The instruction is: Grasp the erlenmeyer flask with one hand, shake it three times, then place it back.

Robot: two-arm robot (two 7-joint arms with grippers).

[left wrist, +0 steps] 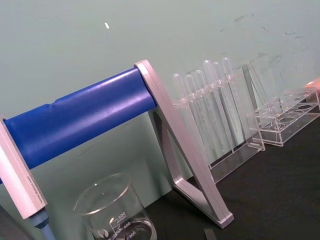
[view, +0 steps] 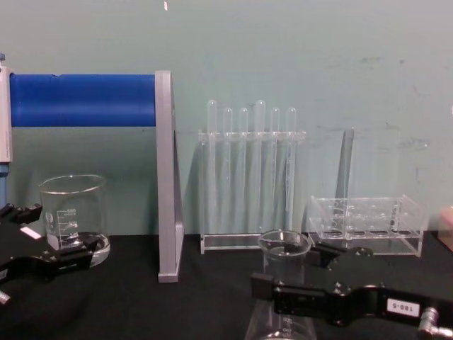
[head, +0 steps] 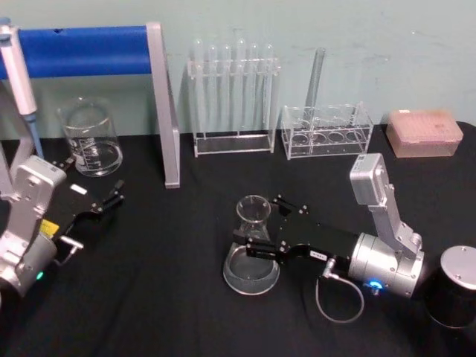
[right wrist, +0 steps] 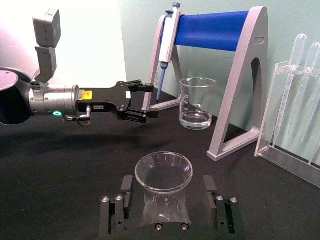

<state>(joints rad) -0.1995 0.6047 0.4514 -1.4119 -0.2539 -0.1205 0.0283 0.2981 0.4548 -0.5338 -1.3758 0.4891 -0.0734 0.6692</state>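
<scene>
Erlenmeyer flask [head: 252, 245] upright near the worktop [head: 171, 297] centre, neck up, lower wall partly hidden behind the right gripper [head: 256, 244], jaws open around its neck. Left gripper [head: 111, 199], jaws spread, idles near the left edge.

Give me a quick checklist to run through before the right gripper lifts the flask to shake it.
1. Right gripper around the neck of the clear glass conical flask: ok; the fingers bracket it on both sides in the right wrist view.
2. Firmly clamped on the glass: no; the jaws are open.
3. Flask upright on the black tabletop: ok.
4. Room for shaking: ok; the clear plastic test tube rack stands well behind, against the wall.
5. Left gripper out of the way: ok; it sits open, off to the left near the cylindrical glass beaker.
6. Flask contents: cannot tell.
</scene>
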